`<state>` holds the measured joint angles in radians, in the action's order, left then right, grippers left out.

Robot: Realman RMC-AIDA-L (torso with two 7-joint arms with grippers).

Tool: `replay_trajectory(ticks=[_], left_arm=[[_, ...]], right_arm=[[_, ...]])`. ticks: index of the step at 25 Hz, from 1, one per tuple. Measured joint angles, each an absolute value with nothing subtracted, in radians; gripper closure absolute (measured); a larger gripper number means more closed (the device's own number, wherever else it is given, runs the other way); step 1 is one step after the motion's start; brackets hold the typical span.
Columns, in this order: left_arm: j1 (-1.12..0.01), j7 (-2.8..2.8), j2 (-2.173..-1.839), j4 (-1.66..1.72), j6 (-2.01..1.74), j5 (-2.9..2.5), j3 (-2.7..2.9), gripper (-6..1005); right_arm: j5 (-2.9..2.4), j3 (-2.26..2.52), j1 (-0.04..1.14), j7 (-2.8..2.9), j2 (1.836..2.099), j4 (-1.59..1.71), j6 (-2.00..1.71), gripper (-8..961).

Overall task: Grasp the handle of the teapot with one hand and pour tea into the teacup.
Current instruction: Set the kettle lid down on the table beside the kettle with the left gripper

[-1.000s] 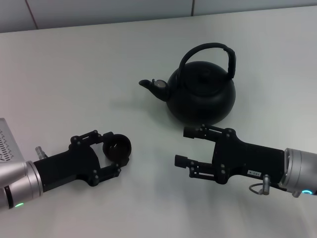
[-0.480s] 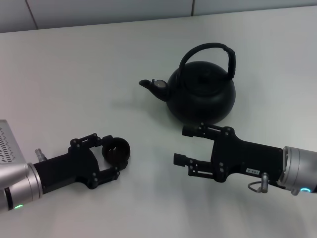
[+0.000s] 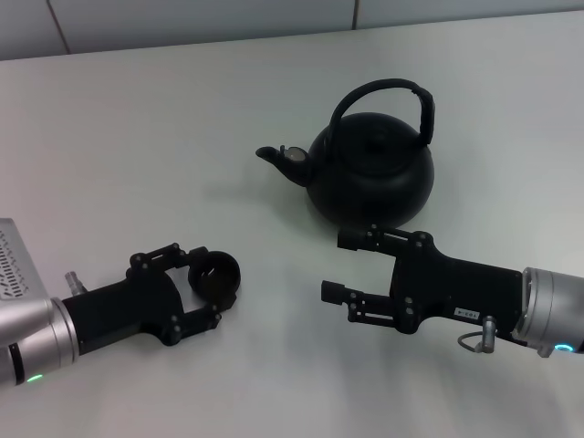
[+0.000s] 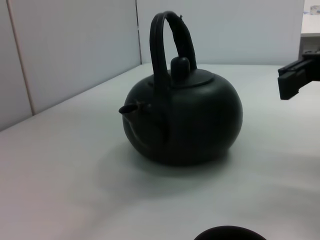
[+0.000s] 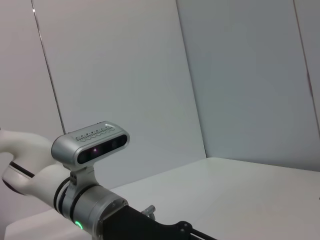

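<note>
The matte-black teapot (image 3: 370, 173) stands upright at the table's middle, spout to the left, its arched handle (image 3: 383, 89) raised. It also shows in the left wrist view (image 4: 185, 120) with its handle (image 4: 162, 55). The small black teacup (image 3: 215, 276) sits between the fingers of my left gripper (image 3: 209, 283), low on the table at the front left. Its rim shows at the edge of the left wrist view (image 4: 230, 233). My right gripper (image 3: 339, 266) is open and empty, just in front of the teapot, pointing left.
The left arm's grey wrist camera shows at the left edge. The right gripper's finger (image 4: 300, 75) shows beside the teapot in the left wrist view. The right wrist view shows the left arm's wrist camera (image 5: 90, 141) and wall panels.
My left gripper has barely moved, and the teacup is still between its fingers. The right gripper has barely moved.
</note>
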<state>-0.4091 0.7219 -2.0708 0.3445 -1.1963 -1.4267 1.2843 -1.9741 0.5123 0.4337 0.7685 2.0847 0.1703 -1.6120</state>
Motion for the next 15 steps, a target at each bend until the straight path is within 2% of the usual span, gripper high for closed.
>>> replay_trajectory(ticks=[15], left_arm=[[-0.41, 0.724, -2.071, 0.35, -1.194, -1.426, 1.287, 287]], right_arm=[[-1.974, 0.514, 0.442, 0.769, 2.085, 0.173, -1.596, 216]])
